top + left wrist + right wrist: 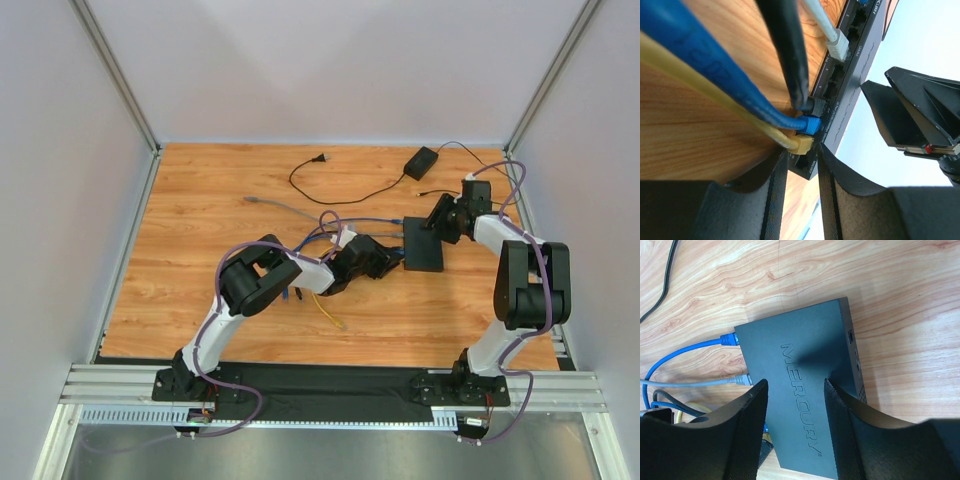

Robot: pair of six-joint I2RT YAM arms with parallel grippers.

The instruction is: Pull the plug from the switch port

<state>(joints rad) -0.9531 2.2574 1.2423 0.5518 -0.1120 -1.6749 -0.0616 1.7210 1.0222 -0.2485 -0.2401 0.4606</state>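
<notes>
Two robot arms meet over one flat black switch (800, 355) on a wooden table (200, 280).

The left gripper (801, 152) points at the switch's port row. Its jaws stand partly apart, one on each side of a yellow plug (801, 145), which sits right at the mouth of the fingertips in the port nearest the hand. We cannot tell whether the pads actually pinch it.

Beyond the yellow plug, further from this hand along the row, we count a blue plug (810, 124), then a black plug (816, 106), then, past some empty ports, a pale grey plug (838, 45). That makes four plugs for certain. A scrap of blue at the far end may be a fifth.

The right gripper (794, 385) hangs over the switch's top face with jaws apart and nothing between them. We cannot tell whether it presses down.

We judge the plug to be small, hard plastic, probably held by a latch tab, while its cable is soft and would stretch or kink. The best hold is on the plug body, close to the port, not the cord. The switch looks light and likely to slide, so bracing it seems wise.

One power adapter (420, 160) with a thin cord lies well beyond both hands.
</notes>
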